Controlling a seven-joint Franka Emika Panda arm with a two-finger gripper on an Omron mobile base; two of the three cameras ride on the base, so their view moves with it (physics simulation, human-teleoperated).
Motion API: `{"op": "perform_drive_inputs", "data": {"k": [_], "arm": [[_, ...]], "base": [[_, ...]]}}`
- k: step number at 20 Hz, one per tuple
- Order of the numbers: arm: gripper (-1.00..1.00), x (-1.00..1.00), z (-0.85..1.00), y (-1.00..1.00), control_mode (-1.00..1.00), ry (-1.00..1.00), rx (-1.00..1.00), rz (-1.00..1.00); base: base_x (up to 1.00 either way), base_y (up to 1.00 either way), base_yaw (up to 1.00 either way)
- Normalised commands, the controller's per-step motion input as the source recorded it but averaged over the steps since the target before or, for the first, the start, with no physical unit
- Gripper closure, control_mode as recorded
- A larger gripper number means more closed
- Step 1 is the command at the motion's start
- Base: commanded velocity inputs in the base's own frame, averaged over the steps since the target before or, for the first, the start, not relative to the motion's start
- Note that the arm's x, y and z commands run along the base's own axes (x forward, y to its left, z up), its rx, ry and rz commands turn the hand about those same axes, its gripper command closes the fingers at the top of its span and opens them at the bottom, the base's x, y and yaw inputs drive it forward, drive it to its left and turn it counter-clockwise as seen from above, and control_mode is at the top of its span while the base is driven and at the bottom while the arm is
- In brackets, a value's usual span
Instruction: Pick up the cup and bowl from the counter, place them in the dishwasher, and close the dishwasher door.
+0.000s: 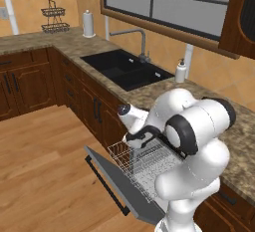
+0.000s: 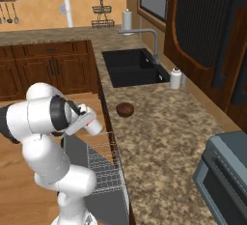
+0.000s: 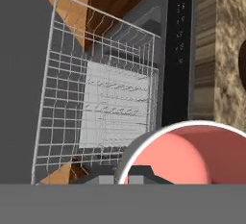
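The gripper (image 2: 86,119) is clamped on the cup (image 3: 185,153), whose pinkish-red inside and white rim sit right at the bottom of the hand view; in the right base view the cup (image 2: 92,124) shows as a small white cylinder held tilted in the air over the wire rack (image 2: 103,167). In the left base view the cup (image 1: 128,115) hangs just above the far end of the same rack (image 1: 144,162), which is pulled out over the dishwasher door (image 1: 117,181); that door lies dropped open, a flat grey panel with a dark bar handle along its outer edge. The hand view looks down on the rack's white wires and the black control strip (image 3: 179,50) of the dishwasher. Beyond the cup, the bowl (image 2: 125,109) sits dark and round on the counter (image 2: 164,137), near the counter's front edge. Farther along the counter lies the black sink (image 2: 132,67) with its faucet (image 2: 149,38), a white soap bottle (image 2: 175,78) just beside the sink, and a paper-towel roll (image 2: 127,21) well back near the corner.
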Motion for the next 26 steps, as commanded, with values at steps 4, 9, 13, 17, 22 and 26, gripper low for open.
{"op": "perform_drive_inputs", "data": {"k": [4, 9, 13, 17, 22, 26], "arm": [[1.00, 0.51, -0.69, 0.57, -1.00, 0.03, -0.08, -0.01], [1.00, 0.59, -0.93, 0.12, -1.00, 0.01, -0.02, 0.00], [1.00, 0.50, -0.94, 0.00, -1.00, 0.00, 0.00, 0.00], [1.00, 0.64, -0.66, 0.00, -1.00, 0.03, 0.01, -0.01], [1.00, 0.75, -0.42, 0.00, -1.00, 0.10, 0.07, -0.03], [1.00, 0.77, -0.28, 0.00, -1.00, 0.11, 0.07, -0.02]], "base": [[0.00, 0.00, 0.00], [0.00, 0.00, 0.00], [0.00, 0.00, 0.00], [0.00, 0.00, 0.00], [0.00, 0.00, 0.00], [0.00, 0.00, 0.00]]}}
